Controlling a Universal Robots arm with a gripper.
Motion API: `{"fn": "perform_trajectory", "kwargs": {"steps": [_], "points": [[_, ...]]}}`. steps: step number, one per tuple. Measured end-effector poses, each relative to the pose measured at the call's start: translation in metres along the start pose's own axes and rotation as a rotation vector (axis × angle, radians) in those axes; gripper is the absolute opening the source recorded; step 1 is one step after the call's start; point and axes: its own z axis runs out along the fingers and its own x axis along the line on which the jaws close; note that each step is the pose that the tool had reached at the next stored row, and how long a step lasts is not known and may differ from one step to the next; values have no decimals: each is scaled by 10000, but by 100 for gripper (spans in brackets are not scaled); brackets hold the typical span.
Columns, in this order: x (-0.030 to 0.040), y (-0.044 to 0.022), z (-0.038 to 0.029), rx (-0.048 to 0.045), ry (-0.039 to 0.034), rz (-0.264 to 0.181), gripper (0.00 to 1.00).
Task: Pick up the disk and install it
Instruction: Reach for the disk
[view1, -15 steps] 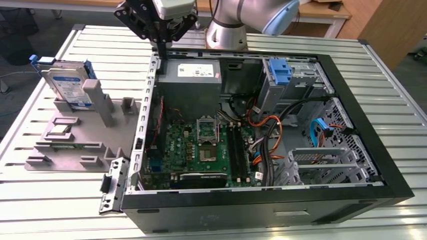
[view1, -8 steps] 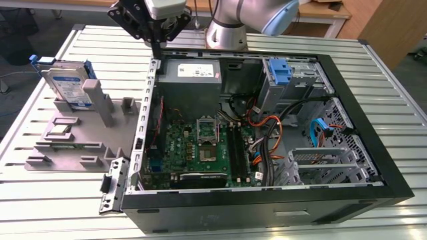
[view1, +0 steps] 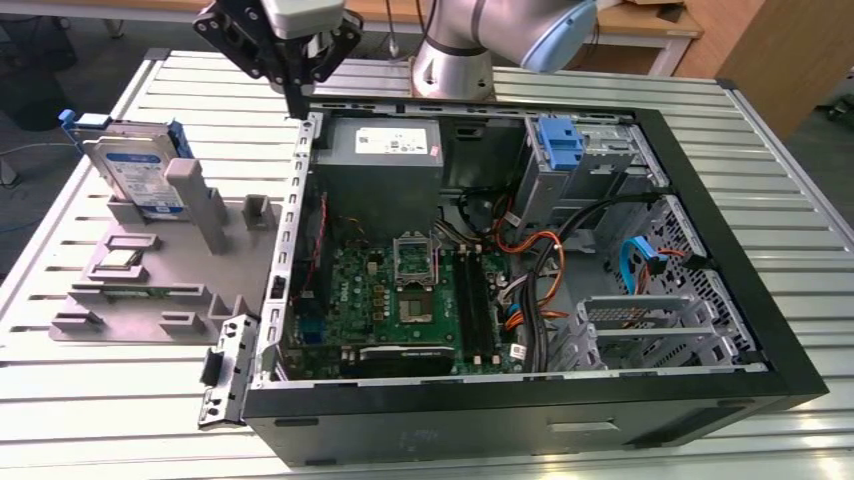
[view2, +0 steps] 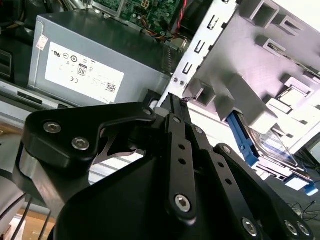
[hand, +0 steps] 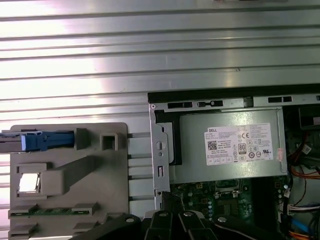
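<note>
The disk stands on edge in a slot at the far end of a grey holder, on the exterior view's left; its silver labelled face and blue carrier frame show. The first wrist view has the disk edge-on, and the second wrist view catches part of the disk. My gripper hangs above the open computer case's back corner, to the right of the disk and apart from it. In both wrist views the gripper has its fingers pressed together, shut on nothing.
The open black computer case lies on a ribbed metal table. Inside are a grey power supply with a white sticker, a motherboard, loose cables, a blue bracket in a bay and a metal drive cage.
</note>
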Motion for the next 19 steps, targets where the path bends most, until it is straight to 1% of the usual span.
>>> {"fn": "perform_trajectory", "kwargs": {"steps": [2,5,8,10,19], "points": [[37,-2,-1,0,0,0,11],[72,-4,-1,0,0,0,11],[74,-4,-1,0,0,-1,11],[94,-6,-2,0,0,0,11],[106,-7,-2,0,0,3,11]]}}
